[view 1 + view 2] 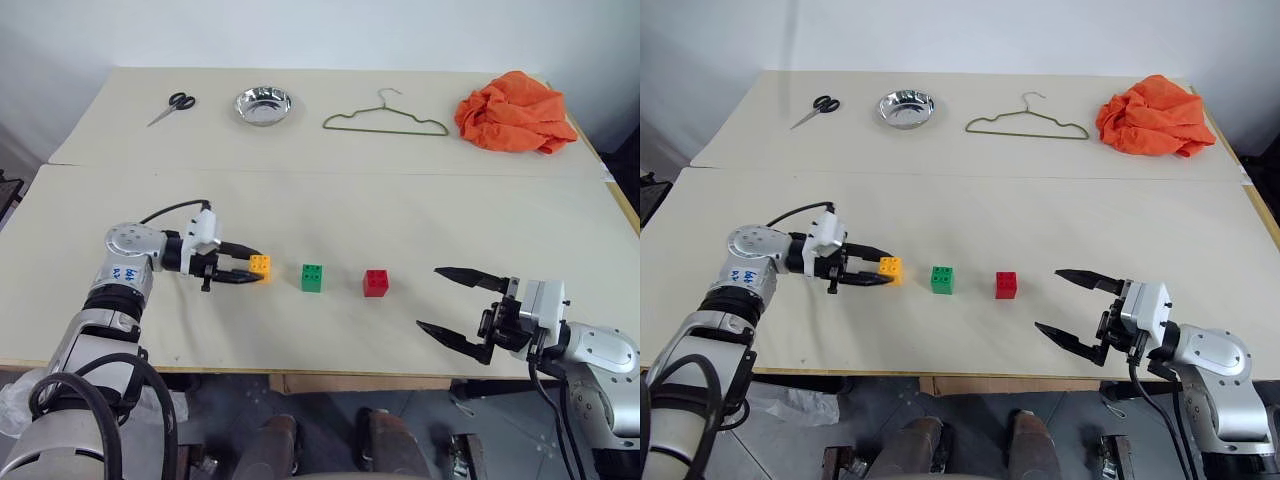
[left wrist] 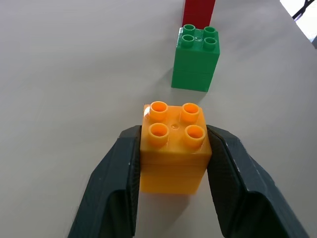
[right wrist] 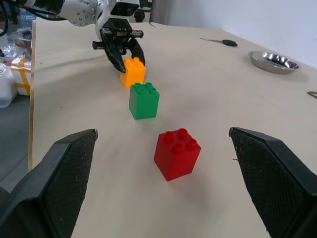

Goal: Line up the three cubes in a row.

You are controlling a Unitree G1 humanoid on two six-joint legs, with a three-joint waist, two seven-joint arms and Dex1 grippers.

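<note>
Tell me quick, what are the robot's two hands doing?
Left gripper: jaws around the orange cube, which sits on the table; firm grip or loosening cannot be told.
Right gripper: wide open, holding nothing.

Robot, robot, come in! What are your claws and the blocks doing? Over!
Left claw around orange-yellow cube, grip unclear. Right claw open, empty. Orange-yellow, green cube, red cube in a row. Nothing in the way.

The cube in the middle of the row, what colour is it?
Green, with four studs on top; the left wrist view shows it best.
</note>
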